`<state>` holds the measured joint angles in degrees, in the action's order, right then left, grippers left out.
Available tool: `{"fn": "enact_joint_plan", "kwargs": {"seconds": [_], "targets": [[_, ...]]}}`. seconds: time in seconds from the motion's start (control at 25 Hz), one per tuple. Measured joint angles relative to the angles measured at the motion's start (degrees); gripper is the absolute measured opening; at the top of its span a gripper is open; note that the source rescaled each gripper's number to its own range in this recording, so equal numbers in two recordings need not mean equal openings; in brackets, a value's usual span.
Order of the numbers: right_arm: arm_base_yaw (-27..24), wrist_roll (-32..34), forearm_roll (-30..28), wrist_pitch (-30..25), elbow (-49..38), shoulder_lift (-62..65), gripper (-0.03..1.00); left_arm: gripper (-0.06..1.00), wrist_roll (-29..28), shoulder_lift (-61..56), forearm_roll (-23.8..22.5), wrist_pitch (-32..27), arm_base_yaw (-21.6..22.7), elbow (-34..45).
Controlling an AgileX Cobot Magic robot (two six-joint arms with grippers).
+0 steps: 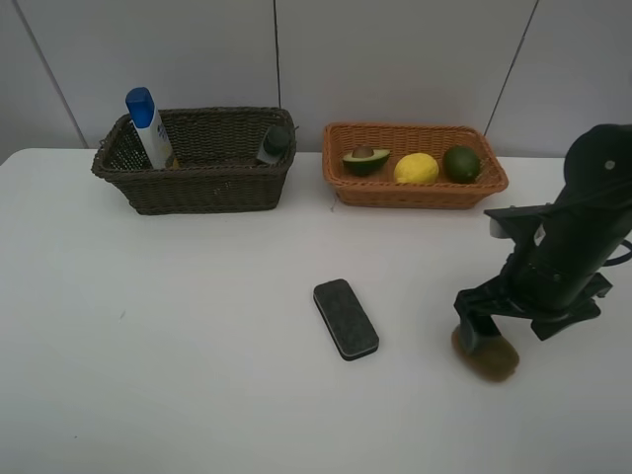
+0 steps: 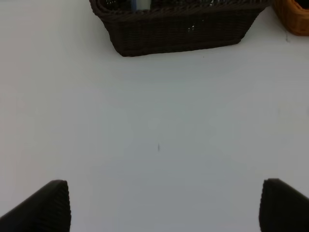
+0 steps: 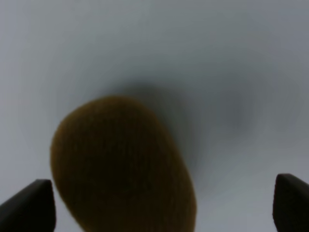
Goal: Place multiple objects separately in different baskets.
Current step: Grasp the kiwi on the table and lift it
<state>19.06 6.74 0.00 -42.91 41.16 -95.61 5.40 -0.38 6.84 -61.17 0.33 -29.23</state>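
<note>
Item: kiwi (image 3: 123,166) on desk (image 1: 197,346). My right tool (image 1: 484,336) wide, above it; I'd centre first, then close gently.

1. Two baskets stand side by side at the upper middle of the exterior high view, on the table (image 1: 178,346): the deeper basket (image 1: 197,183) left, the shallower basket (image 1: 415,188) right.
2. In the deeper basket, the capped bottle (image 1: 148,126) leans at its left end and the other bottle (image 1: 275,143) at its right end.
3. The shallower basket holds the avocado half (image 1: 365,159), lemon (image 1: 416,169) and lime (image 1: 461,163), left to right.
4. The eraser block (image 1: 346,318) lies at frame centre.
5. The kiwi (image 1: 489,357) lies lower right, under the right gripper (image 1: 484,336).
</note>
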Motion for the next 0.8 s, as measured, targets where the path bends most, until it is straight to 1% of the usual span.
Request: {"fn": "enact_joint_plan", "kwargs": {"seconds": [0.24, 0.48, 0.56, 0.6, 0.68, 0.8], "targets": [[0.0, -0.9, 0.0, 2.9, 0.0, -4.5, 1.00, 1.00, 0.0, 0.0, 0.0, 0.0, 0.0, 0.0], [0.0, -1.1, 0.0, 3.7, 0.0, -7.1, 1.00, 1.00, 0.0, 0.0, 0.0, 0.0, 0.0, 0.0], [0.0, -1.1, 0.0, 4.2, 0.0, -7.3, 0.96, 1.00, 0.0, 0.0, 0.0, 0.0, 0.0, 0.0], [0.0, -1.1, -0.3, 4.7, 0.0, -7.3, 0.90, 1.00, 0.0, 0.0, 0.0, 0.0, 0.0, 0.0], [0.0, -1.1, -0.5, 5.5, 0.0, -7.3, 0.73, 1.00, 0.0, 0.0, 0.0, 0.0, 0.0, 0.0], [0.0, -1.1, -0.5, 6.1, 0.0, -7.3, 0.32, 1.00, 0.0, 0.0, 0.0, 0.0, 0.0, 0.0]]}}
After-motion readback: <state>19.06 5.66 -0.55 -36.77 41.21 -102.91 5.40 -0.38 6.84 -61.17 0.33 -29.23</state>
